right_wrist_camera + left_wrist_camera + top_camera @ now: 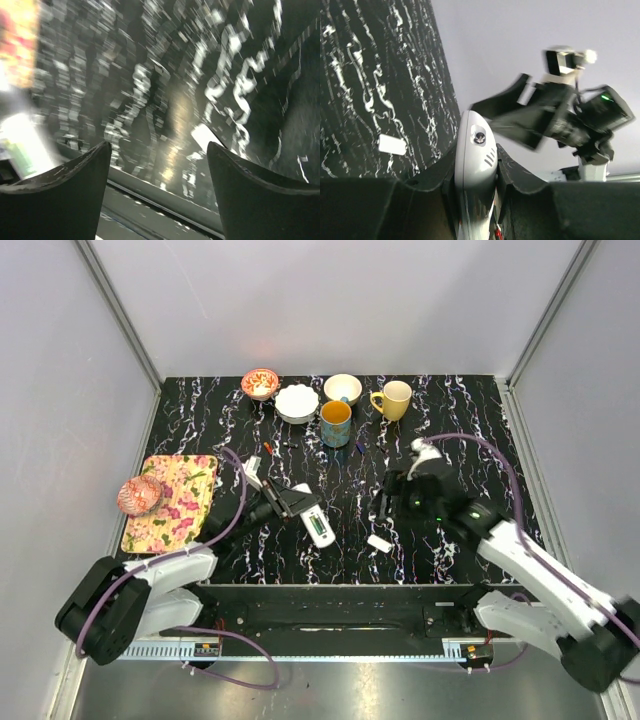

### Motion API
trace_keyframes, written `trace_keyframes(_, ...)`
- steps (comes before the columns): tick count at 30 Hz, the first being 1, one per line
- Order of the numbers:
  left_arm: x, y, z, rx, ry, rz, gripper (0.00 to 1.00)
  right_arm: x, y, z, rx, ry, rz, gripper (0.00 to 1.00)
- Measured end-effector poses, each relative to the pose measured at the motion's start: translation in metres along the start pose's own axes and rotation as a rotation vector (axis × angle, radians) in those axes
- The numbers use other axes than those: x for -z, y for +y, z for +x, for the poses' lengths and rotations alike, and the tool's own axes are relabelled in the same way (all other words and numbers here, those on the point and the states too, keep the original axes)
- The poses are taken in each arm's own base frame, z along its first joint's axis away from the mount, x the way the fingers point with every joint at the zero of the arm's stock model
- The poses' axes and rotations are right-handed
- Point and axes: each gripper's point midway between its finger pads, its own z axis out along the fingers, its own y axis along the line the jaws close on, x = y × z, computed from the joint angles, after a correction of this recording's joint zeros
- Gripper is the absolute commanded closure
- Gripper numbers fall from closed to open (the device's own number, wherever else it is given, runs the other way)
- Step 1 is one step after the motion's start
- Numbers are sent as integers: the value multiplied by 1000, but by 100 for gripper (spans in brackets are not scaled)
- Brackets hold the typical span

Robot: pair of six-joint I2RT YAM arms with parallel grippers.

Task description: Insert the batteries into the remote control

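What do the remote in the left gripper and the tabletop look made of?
Remote control: likely moulded plastic, smooth white, faintly glossy; highlights along its rounded shell. Tabletop: black with white marble-like veining, somewhat glossy; probably printed sheet or laminate, unsure which.

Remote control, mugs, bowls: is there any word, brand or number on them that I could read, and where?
No text can be read in any view.
remote control: a green mark inside its open battery compartment, too small to read; the left wrist view shows only a round dot and short slits, no letters.
blue mug, yellow mug: no lettering visible.
Right wrist view: blurred mostly at the left.
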Motion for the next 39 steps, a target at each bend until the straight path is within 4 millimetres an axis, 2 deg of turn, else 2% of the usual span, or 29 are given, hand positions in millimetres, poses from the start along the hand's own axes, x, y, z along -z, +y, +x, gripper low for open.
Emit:
trace_keyframes(3, 9, 9, 5, -5, 4, -27, 100, -38, -47, 58, 24, 200, 162, 22)
trace_keyframes(5, 14, 7, 7, -23, 3, -23, 100, -43, -70, 89, 50, 304, 230, 21)
trace_keyframes(6, 16, 5, 7, -33, 0, -17, 100, -42, -76, 97, 64, 336, 248, 21)
trace_keyframes(11, 25, -4, 6, -83, -22, 11, 100, -49, -77, 105, 125, 389, 256, 11)
trace_keyframes(14, 29, 1, 8, -88, -23, 3, 100, -58, -74, 119, 187, 449, 273, 11)
trace_keyframes(19, 30, 9, 11, -79, -16, -15, 100, -71, -77, 136, 261, 521, 331, 15)
trace_keyframes(24, 31, 11, 13, -77, -9, -16, 100, -76, -87, 139, 297, 546, 403, 18)
trace_keyframes(29, 31, 9, 13, -80, -7, -7, 100, -80, -94, 144, 308, 575, 439, 26)
trace_keyframes(38, 33, 11, 16, -77, -1, -3, 100, -81, -103, 155, 314, 630, 477, 34)
trace_keyframes(39, 33, 11, 16, -78, 0, -2, 100, -82, -103, 156, 313, 634, 480, 37)
